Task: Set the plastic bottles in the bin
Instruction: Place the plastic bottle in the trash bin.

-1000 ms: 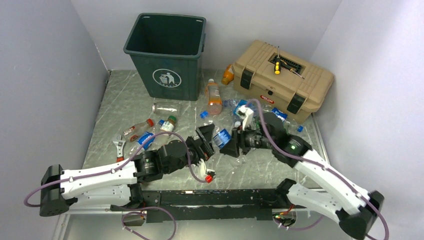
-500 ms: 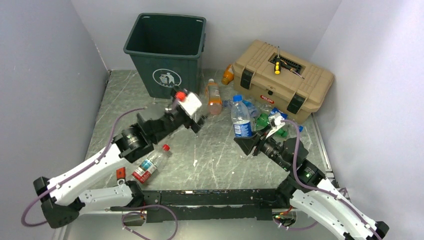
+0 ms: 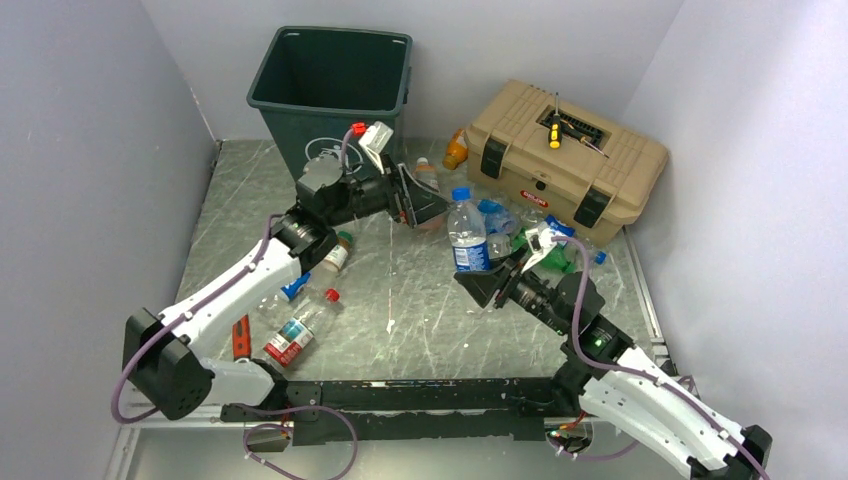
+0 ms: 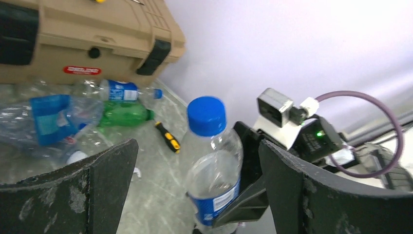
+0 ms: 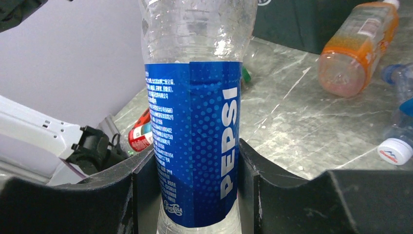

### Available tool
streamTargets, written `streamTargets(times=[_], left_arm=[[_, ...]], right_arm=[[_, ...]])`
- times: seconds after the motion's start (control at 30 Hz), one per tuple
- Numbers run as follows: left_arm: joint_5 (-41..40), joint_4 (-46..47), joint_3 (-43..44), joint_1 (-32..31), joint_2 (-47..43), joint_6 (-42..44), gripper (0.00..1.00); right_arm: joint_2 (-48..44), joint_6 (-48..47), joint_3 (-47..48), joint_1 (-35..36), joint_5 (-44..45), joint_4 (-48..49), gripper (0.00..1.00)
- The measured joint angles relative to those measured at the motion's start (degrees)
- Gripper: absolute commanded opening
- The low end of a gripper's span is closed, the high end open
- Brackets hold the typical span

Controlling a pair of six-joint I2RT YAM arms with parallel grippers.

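Observation:
A clear Pepsi bottle (image 3: 466, 236) with a blue cap and blue label stands upright above the table, with my right gripper (image 3: 488, 281) shut on its lower body. In the right wrist view the label (image 5: 195, 141) fills the gap between both fingers of the right gripper (image 5: 195, 157). My left gripper (image 3: 418, 205) hangs open just left of the bottle, in front of the dark green bin (image 3: 330, 95). From the left wrist, the bottle (image 4: 210, 161) stands between the wide-apart fingers of the left gripper (image 4: 198, 144), touching neither.
A tan toolbox (image 3: 565, 155) sits at the back right with a screwdriver (image 3: 554, 135) on top. Several bottles lie around: orange ones (image 3: 455, 150) (image 5: 355, 53), a green one (image 4: 124, 113), a red-labelled one (image 3: 295, 335). A small screwdriver (image 4: 168, 136) lies on the table.
My left arm has swung up from the near table to the front of the bin and toward the bottle. The right gripper has turned the Pepsi bottle upright.

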Motion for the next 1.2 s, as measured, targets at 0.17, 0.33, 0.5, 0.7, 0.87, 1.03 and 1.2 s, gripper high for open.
streamTargets(times=[0.17,0.33,0.5,0.7,0.87,1.03,1.2], left_arm=[[4.15,3.82,0.85,-0.02,2.56,-4.79,0.89],[5.57,5.7,2.71,-0.02,3.08,-5.92,0.71],[7.1,6.19,3.02,-0.02,4.2,-6.27,0.77],[7.15,5.92,3.02,-0.07,4.74,-6.19,0.86],[6.93,4.9,2.99,-0.09,4.74,-5.6,0.87],[6.56,2.78,2.86,-0.28,4.74,-5.18,0.75],[7.19,3.72,2.86,-0.31,4.98,-6.23,0.47]], right_arm=[[2.62,0.04,0.02,1.25,-1.14,1.16,0.48],[4.59,0.04,0.02,1.99,-2.08,2.08,0.48],[5.33,0.04,0.02,2.99,-2.03,2.93,0.48],[5.42,0.04,-0.02,3.48,-1.27,2.71,0.47],[3.39,0.02,-0.74,3.87,-0.94,4.26,0.47],[2.54,0.02,-0.76,3.89,-0.96,6.91,0.47],[3.67,0.0,-0.76,4.0,-0.96,7.54,0.47]])
